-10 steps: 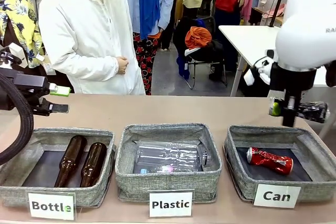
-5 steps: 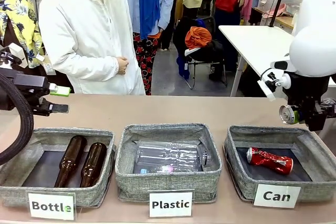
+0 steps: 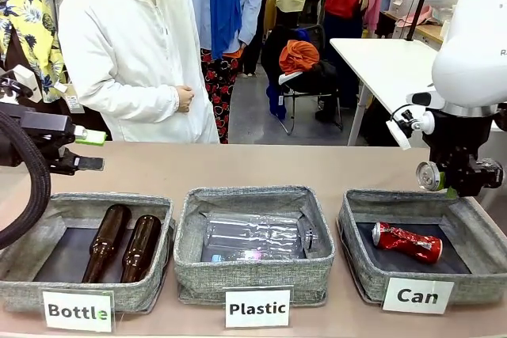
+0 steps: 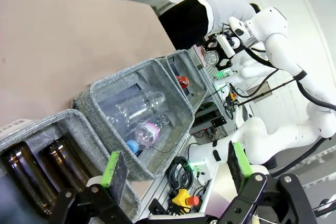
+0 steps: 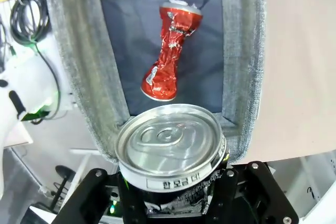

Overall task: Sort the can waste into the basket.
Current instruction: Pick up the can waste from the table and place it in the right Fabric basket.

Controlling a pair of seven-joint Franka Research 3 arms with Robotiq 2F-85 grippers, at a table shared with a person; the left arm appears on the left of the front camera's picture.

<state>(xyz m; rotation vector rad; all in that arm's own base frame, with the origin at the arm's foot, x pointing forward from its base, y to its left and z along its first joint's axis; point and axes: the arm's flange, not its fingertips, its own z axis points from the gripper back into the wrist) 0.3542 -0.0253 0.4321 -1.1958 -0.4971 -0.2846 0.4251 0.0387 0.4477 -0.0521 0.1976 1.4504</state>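
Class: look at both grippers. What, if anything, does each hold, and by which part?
The right gripper holds the black can by its crushed body, silver end toward the wrist camera. The left gripper is open and holds nothing.

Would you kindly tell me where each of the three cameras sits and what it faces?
Front: between the arms, facing the person across the table; right claw holds the black can over the Can basket.
Left wrist: looks along the open left claw at the basket row.
Right wrist: looks down past the black can into the Can basket.
Shared: the red can.
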